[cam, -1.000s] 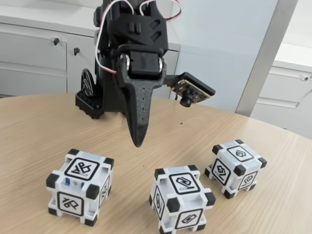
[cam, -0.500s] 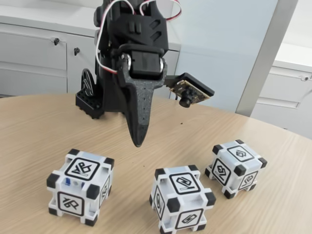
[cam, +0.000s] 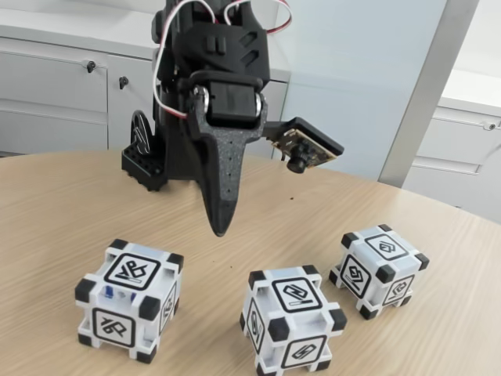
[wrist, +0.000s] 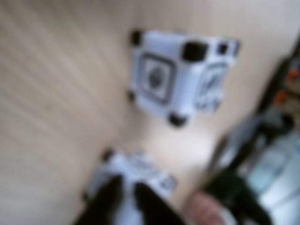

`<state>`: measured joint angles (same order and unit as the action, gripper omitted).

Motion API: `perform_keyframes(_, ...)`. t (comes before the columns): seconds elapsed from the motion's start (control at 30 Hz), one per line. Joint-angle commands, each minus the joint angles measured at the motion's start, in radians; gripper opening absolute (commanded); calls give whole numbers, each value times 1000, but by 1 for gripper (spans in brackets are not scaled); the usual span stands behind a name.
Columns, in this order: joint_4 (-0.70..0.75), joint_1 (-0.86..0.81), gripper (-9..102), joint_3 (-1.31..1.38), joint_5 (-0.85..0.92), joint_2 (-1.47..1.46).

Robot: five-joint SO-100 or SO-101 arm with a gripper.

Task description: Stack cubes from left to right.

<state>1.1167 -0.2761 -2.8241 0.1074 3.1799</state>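
Counter [cam: 63, 211]: round-edged, light wood grain, carrying three alike white cubes with black corner blocks and black-framed glyphs on each face, all resting apart from one another in a loose row across the fixed view. Left cube [cam: 129, 301]: nearest the lower left edge, a small blue mark showing behind its upper front frame. Middle cube [cam: 291, 319]: at the bottom centre, standing flat. Right cube [cam: 379, 269]: set further back and to the right, turned slightly. Gripper [cam: 220, 227]: black, pointing straight down, tip hanging in the air above the counter between the left and middle cubes, touching neither; fingers slightly apart, holding nothing. Wrist camera [cam: 301, 150]: small board on a bracket to the right of the gripper in the fixed view. White cabinets [cam: 55, 94]: behind the counter. Wrist view: heavily blurred; one cube [wrist: 180, 77] in the upper centre, another [wrist: 133, 173] lower down, just above the dark fingers [wrist: 105, 199].
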Motion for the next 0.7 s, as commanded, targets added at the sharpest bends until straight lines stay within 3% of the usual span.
perform_keyframes(0.0,-3,2,0,9,95,6)
perform_keyframes(0.23,0,11,0,66,-54,-17)
perform_keyframes(0.37,2,12,0,230,-107,-100)
perform_keyframes(0.67,3,14,5,761,-124,-864)
